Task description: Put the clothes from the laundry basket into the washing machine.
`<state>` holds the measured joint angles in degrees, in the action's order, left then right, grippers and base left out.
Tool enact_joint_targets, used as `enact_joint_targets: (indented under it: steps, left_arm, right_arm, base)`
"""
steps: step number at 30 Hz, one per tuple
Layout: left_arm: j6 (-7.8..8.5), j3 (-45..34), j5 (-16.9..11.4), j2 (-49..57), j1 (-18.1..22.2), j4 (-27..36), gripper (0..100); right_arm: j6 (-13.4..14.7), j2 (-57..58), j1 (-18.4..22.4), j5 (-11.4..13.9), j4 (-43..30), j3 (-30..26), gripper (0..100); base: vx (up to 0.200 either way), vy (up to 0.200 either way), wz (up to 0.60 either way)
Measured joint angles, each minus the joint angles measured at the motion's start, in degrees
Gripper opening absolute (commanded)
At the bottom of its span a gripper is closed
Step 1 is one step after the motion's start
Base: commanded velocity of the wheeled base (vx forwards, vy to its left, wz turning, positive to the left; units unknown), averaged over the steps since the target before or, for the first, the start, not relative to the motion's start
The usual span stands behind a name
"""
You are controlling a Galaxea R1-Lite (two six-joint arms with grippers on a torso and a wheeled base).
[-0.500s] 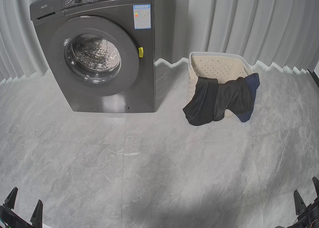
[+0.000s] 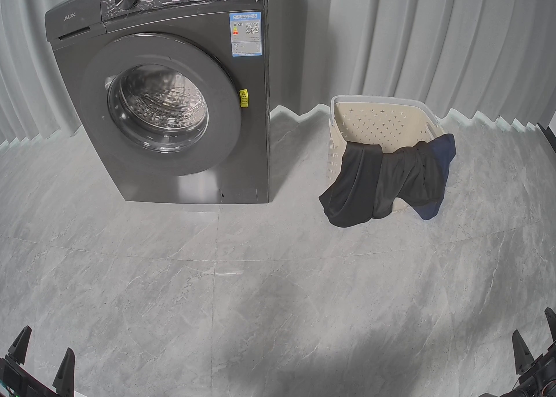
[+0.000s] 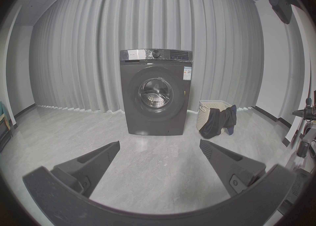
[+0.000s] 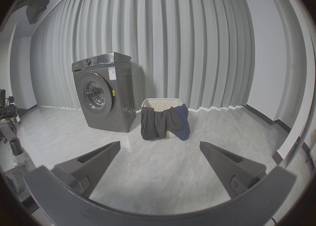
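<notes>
Left gripper [image 2: 45,352]: fingers spread wide, nothing between them. It is held low at the near edge of the head view, well apart from every task item.

Right gripper [image 2: 531,328]: likewise released and empty, low on the opposite side. Both appear to be parked in a ready posture, already open so that either could take cloth on arrival. That is a judgement, not an observation.

Floor [image 2: 260,299]: a broad stretch of tile lies between the grippers and the work, so nothing is within reach from this position.

Clothes [image 2: 370,184]: not yet moved. A dark garment hangs over the near rim of the basket [image 2: 376,101] and down its outer wall, its lower edge at or near the floor. A navy piece [image 2: 443,155] hangs over the rim beside it, on the robot's right. Draped this way, the cloth offers loose folds that can be pinched at the rim without reaching inside.

Washer [image 2: 174,108]: stands on the floor to the left of the basket, near it but with a gap between. Its round door [image 2: 156,105] looks slightly ajar, with the drum visible through the glass. In my judgement the door must be opened further before any garment can go in.

Curtain [image 2: 405,22]: hangs behind both items.
</notes>
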<state>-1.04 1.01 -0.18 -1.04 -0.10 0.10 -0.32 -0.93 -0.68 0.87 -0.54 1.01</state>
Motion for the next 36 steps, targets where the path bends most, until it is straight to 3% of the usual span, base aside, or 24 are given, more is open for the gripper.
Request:
enact_joint_targets:
  steps: [3, 15, 36]
  left_arm:
    - [0.04, 0.00, -0.04, 0.00, 0.00, 0.00, 100]
    - [0.33, 0.00, -0.17, 0.00, 0.00, 0.00, 100]
    - [0.06, 0.00, -0.13, 0.00, 0.00, -0.02, 100]
  right_arm:
    - [-0.01, 0.00, 0.00, 0.04, 0.00, 0.00, 100]
    - [0.00, 0.00, 0.00, 0.09, 0.00, 0.00, 100]
    - [0.00, 0.00, 0.00, 0.09, 0.00, 0.00, 100]
  base:
    - [0.200, 0.000, 0.00]
    - [0.000, 0.000, 0.00]
    - [0.000, -0.200, 0.00]
